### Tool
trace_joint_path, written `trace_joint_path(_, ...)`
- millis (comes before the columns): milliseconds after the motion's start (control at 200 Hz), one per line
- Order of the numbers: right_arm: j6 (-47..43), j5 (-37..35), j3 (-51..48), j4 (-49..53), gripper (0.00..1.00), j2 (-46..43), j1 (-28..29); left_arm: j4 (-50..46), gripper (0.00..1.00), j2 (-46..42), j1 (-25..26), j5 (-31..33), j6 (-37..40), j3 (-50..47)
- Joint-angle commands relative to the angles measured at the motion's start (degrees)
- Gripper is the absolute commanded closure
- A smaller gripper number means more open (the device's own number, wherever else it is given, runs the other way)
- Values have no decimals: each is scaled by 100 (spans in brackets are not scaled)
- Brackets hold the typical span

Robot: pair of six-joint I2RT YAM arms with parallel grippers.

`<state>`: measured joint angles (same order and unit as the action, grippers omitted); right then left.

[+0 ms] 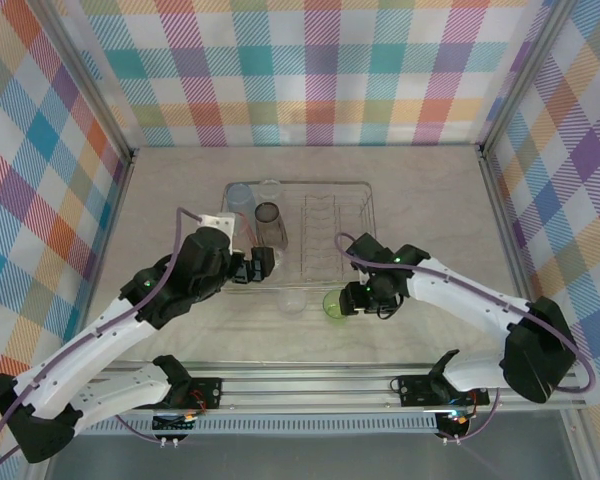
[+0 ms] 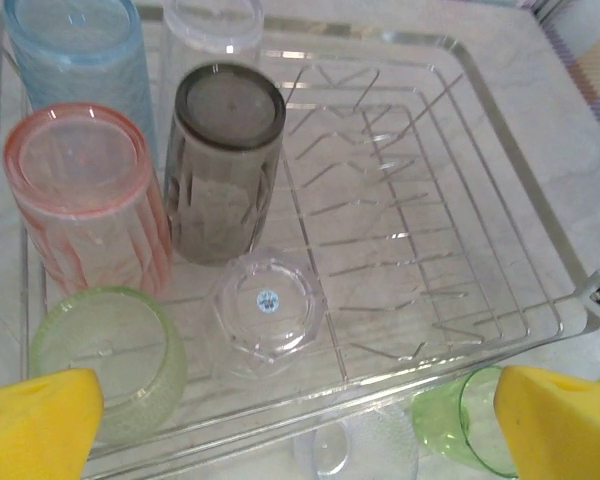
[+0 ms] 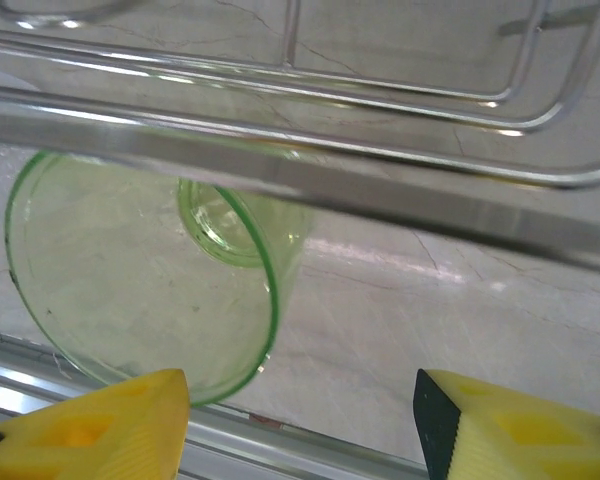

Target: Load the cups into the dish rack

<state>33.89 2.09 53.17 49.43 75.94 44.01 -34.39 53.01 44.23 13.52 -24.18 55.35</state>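
L gripper (image 1: 263,262) over rack (image 1: 325,230) near-left corner, jaws wide apart, empty | grey cup (image 2: 225,160) plus five more base-up in rack's left half | clear cup (image 1: 292,300) on table just outside near rim | green cup (image 3: 140,270) upright beside it | R gripper (image 3: 300,430) at green cup, jaws apart, not clamped

Left end effector (image 2: 300,430) reaches forward with jaws spread wide; right end effector (image 3: 300,425) angles leftward, jaws parted

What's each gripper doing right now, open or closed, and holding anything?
Left gripper: open, holding nothing.
Right gripper: open, at the green cup standing upright, not gripping it.
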Motion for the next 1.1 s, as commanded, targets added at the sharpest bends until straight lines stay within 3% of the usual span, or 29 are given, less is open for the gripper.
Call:
trace_joint_path(0,60,-171,253,-87,39,138,81,-60,0,59,69,-102,-202,-67)
trace_joint_path(95,43,-254,315,6,40,150,90,-39,1,43,71,-333,-299,-142)
trace_joint_path(230,28,-598,302,286,36,-299,90,264,11,71,93,-1046,-607,-342)
trace_joint_path(355,-39,-1054,222,598,25,-1002,69,654,18,188,319,-1445,-1050,-590)
trace_joint_path(430,-131,-1215,154,823,22,-1397,-61,762,19,322,645,-1325,-1276,-657)
trace_joint_path(635,-444,-1103,-254,1094,0,-2455,-870,656,18,1139,1557,-642,-1799,-402)
trace_joint_path(765,-534,-992,-261,1023,1,-2781,-1070,584,18,1818,1837,-303,-2272,-169)
trace_joint_path(1095,-556,-950,-218,1110,1,-2611,-1215,556,20,3398,2239,-265,-2771,632)
